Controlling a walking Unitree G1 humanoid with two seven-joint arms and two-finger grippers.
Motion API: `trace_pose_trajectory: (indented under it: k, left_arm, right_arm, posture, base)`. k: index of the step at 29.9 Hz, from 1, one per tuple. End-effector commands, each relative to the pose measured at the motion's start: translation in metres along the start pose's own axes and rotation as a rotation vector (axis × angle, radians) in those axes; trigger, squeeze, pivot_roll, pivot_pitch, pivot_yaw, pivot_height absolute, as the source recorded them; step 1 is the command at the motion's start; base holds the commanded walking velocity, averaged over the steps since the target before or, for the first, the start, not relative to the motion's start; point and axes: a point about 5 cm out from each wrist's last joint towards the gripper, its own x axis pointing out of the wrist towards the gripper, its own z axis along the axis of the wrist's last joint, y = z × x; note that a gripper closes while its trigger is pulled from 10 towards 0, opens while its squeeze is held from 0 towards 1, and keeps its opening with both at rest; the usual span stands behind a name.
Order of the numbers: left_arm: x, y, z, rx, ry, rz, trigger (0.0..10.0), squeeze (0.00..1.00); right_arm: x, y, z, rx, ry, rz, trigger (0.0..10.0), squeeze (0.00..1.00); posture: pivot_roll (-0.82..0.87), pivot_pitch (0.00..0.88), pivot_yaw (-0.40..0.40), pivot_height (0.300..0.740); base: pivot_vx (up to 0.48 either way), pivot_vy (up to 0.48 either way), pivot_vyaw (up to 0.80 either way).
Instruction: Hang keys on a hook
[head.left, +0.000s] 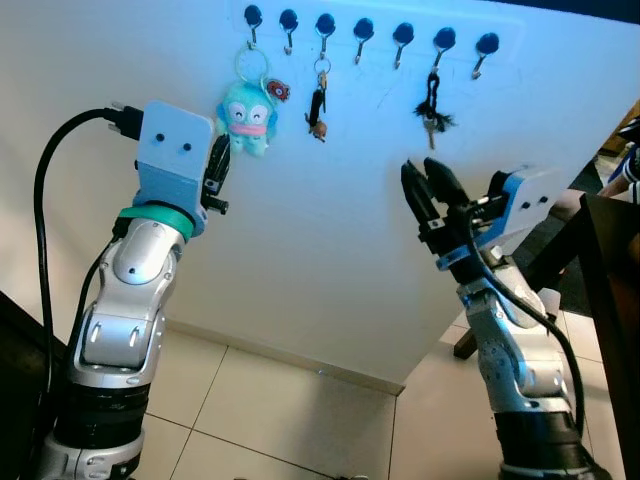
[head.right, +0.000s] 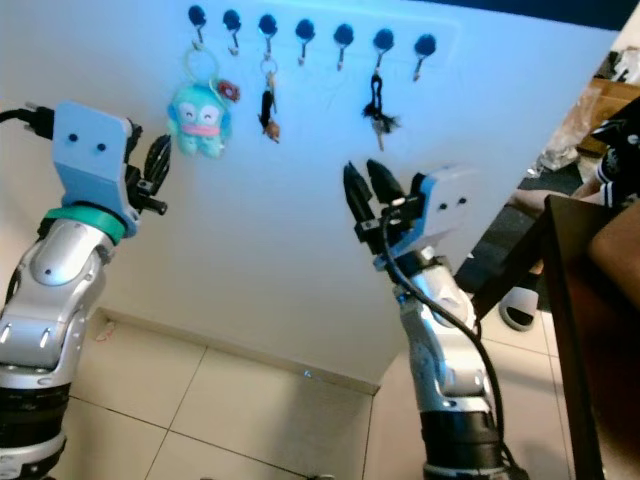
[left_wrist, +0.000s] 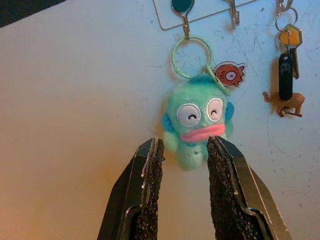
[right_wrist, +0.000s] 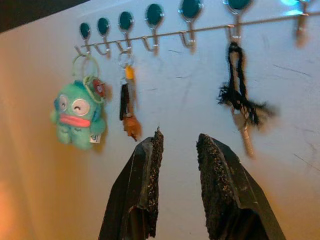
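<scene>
Fingers (left_wrist: 150, 190) of the left gripper (left_wrist: 182, 185), black and gritty, stand parted and empty just below the fuzzy teal plush keychain (left_wrist: 196, 122), which hangs by its ring from the first hook (head.left: 252, 18). Right gripper (right_wrist: 176, 182) fingers gape, grasping nothing, beneath the hook rack (right_wrist: 165, 31).

Hook rail (head.left: 370, 30) on wall: plush keychain (head.left: 247, 117), two key bunches.

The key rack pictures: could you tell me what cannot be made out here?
- Black tassel keyring: its key is blurred in the right wrist view.
- Plush keychain: its foot is hidden behind the left gripper in the left wrist view.
- Person: cut off by the left eye view's edge.
</scene>
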Motion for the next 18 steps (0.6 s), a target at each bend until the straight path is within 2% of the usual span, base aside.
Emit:
trace_pose_trajectory:
  k: [1, 7, 18]
  left_arm:
    - [0.001, 0.001, -0.002, -0.038, 0.009, -0.002, 10.0, 0.00]
    - [0.003, 0.001, -0.003, -0.071, 0.013, 0.003, 10.0, 0.00]
    - [0.003, 0.001, -0.005, -0.083, 0.012, 0.010, 10.0, 0.00]
  right_arm:
    - [0.002, 0.009, -0.004, -0.045, 0.010, 0.026, 10.0, 0.00]
    - [0.002, 0.015, -0.006, -0.099, 0.012, 0.029, 10.0, 0.00]
    - [0.010, 0.020, -0.011, -0.130, 0.002, 0.016, 10.0, 0.00]
  posture:
    - [0.07, 0.000, 0.050, 0.740]
    - [0.06, 0.000, 0.044, 0.740]
    - [0.07, 0.000, 0.039, 0.740]
  base:
    - [0.000, 0.000, 0.00]
    - [0.000, 0.000, 0.00]
    - [-0.398, 0.000, 0.00]
